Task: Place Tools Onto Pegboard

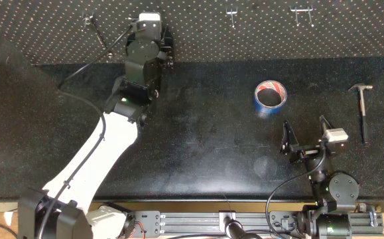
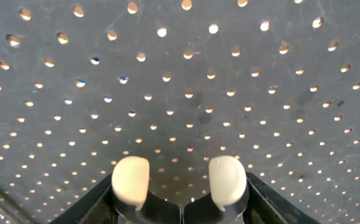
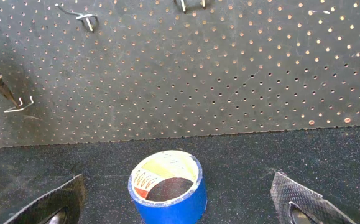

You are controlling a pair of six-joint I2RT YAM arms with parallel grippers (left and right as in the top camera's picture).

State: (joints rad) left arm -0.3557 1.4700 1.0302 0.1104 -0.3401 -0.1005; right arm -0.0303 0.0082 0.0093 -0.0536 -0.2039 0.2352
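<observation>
Straight ahead of left gripper (image 2: 180, 177), pegboard (image 2: 186, 74): we see a black perforated board with even rows of small holes, close in front of this gripper's fingertips; we cannot tell whether they touch it.
Mat (image 1: 198, 133): we see a dark, speckled work surface under both arms, running from beneath the right gripper (image 1: 306, 136) forward to the pegboard's lower edge.
Left arm (image 1: 105, 146): we see a white-and-black arm reaching from its base up to the pegboard.
Left gripper: its two cream pads (image 2: 131, 180) stand a moderate gap apart, and we see nothing between them.
Right gripper: its black fingers are spread wide and hold nothing; it sits well above the mat, facing the pegboard.
Hammer (image 1: 362, 113): we see a slim dark-handled hammer with a metal head lying flat on the mat, off to the right gripper's right side, head toward the pegboard, well apart from the fingers.
Tape roll (image 3: 167, 186): we see a blue roll of tape with a pale inner core standing on its end on the mat, just ahead of the right gripper and roughly centred between its fingers, touching neither.
Dark-handled tool (image 1: 97, 34): we see it hanging on the pegboard, near the left gripper, on its left side.
Hooks (image 1: 231, 13): we see small metal hooks fixed to the pegboard, well ahead of the right gripper, beyond the tape roll.
</observation>
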